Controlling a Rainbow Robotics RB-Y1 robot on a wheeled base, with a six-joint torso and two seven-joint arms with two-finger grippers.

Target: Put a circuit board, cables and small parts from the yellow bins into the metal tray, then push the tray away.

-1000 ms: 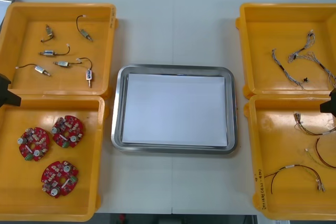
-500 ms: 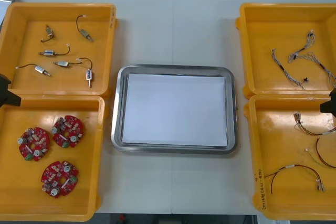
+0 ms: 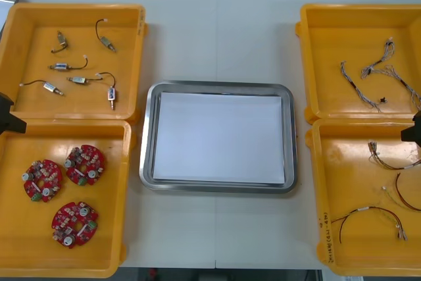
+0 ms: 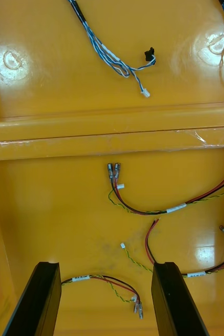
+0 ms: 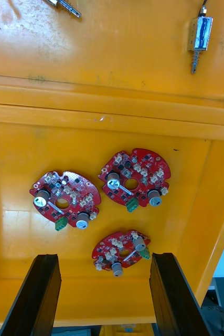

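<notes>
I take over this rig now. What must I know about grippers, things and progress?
Left gripper: open, above the near left bin, over the three circuit boards.
Right gripper: open, above the near right bin, over the red and black cables.
Small metal parts: far left bin.
Blue and white cables: far right bin.
Metal tray: centre, white inside, holding nothing.
Done: nothing.
To do: all picks, then the push.
</notes>
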